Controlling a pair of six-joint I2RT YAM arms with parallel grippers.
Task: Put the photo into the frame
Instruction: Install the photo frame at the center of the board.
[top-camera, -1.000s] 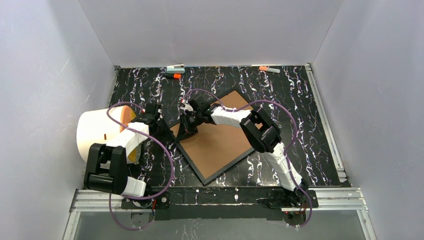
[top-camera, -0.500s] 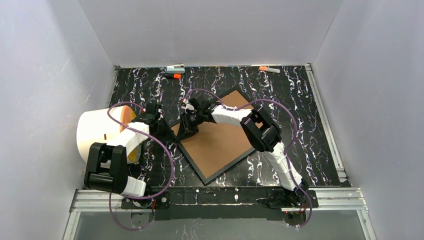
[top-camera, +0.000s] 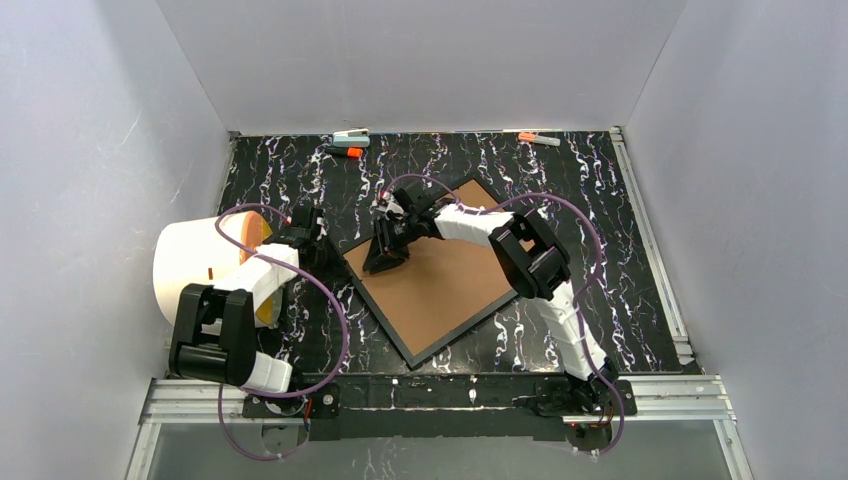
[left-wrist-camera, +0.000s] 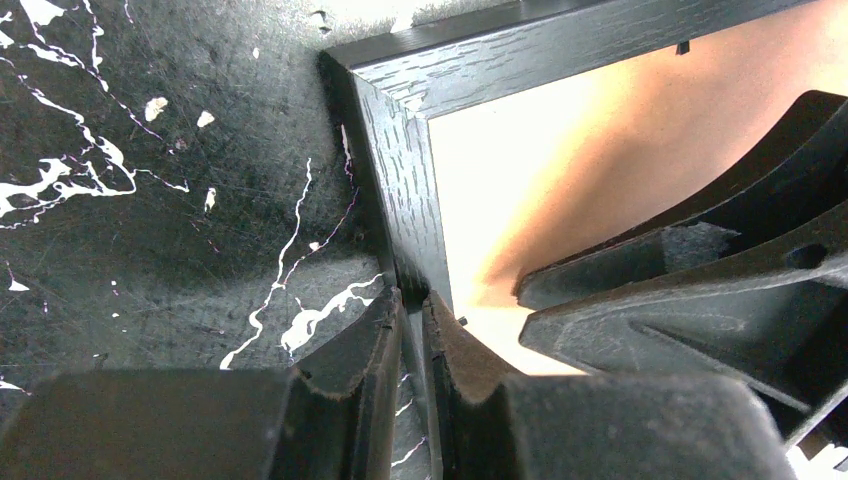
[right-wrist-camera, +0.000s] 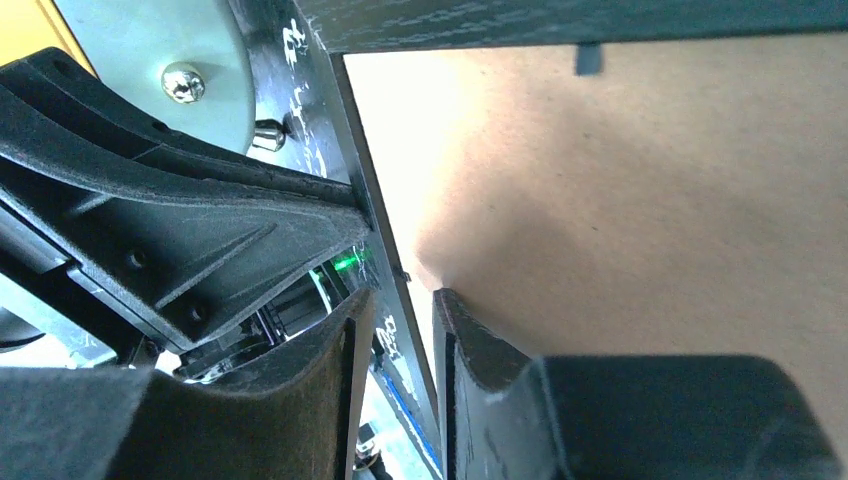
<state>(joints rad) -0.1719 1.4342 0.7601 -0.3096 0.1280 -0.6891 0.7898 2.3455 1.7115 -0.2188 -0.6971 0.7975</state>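
The black, white-veined table (top-camera: 620, 230) fills the floor of my workspace. The frame (left-wrist-camera: 400, 190) lies flat near its middle, turned so its corners point like a diamond, back side up. The brown backing board (top-camera: 440, 285) sits inside its black rails and covers nearly all of it.

To the left of the frame, past my left arm (top-camera: 225, 330), a white drum-shaped thing (top-camera: 190, 265) with an orange inside rests at the table's left edge. My right arm (top-camera: 545, 290) reaches from its base across the backing board toward the frame's left corner.

Both of my grippers meet at that corner. My left gripper (left-wrist-camera: 410, 300) comes in from the table side. Its two fingers are drawn nearly together with the frame's left rail pinched in the thin slit between them, one finger outside on the table and the other over the board. My right gripper (right-wrist-camera: 400, 295) sits just beside it over the backing board. Its fingers are parted, both over the backing board, with the thin black edge not between them, so it grips nothing.

Along the far edge lie three small things: a white and teal clip (top-camera: 350, 138), an orange-tipped marker (top-camera: 347, 152) close beside it, and another orange and white marker (top-camera: 540, 138) well apart to the right.
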